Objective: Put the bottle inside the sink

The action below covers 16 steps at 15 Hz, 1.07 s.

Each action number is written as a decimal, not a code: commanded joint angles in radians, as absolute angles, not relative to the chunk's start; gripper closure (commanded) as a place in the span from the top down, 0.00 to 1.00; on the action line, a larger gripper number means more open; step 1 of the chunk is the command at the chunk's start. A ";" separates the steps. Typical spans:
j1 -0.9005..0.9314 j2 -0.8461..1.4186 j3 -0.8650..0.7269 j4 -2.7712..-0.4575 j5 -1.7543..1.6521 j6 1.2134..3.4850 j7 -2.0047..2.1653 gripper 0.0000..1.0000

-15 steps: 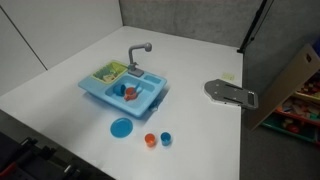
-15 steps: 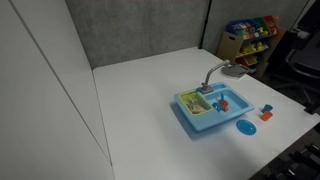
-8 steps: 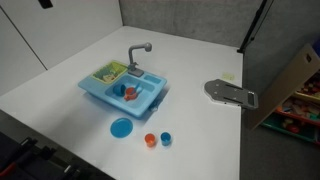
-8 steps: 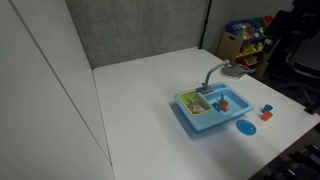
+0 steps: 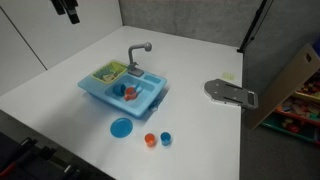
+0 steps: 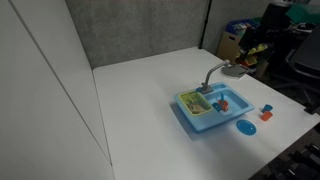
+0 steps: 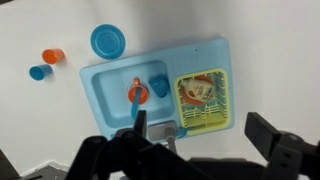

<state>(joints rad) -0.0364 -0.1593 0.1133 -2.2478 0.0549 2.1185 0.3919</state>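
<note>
- My claw hangs high over the light blue plastic toy sink, fingers spread wide with nothing between them.
- The only bottle-like thing I find is a small whitish bottle. It lies in the yellow-green rack of the sink. I judge the task's thing is already in the sink, though it is too small for me to be sure it is a bottle.
- If I descend from here, the claw could strike the grey curved faucet, which rises from the sink's back edge right under my approach.
- A careless finger could nudge the whitish bottle or push the light sink across the white table.
- I could also mistake the loose orange cup, lying near the flat round blue disc, for the bottle.
- Half a second ago only the claw's tip showed at the top edge of an exterior view. Now more of the claw has come in, and the arm has entered too.
- The sink, disc and cups have not moved.
</note>
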 commanded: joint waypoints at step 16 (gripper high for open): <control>0.046 0.121 0.058 -2.127 -0.029 2.128 0.431 1.00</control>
<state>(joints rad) 0.0286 0.1207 0.0762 -2.1295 -0.0319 2.1314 0.4330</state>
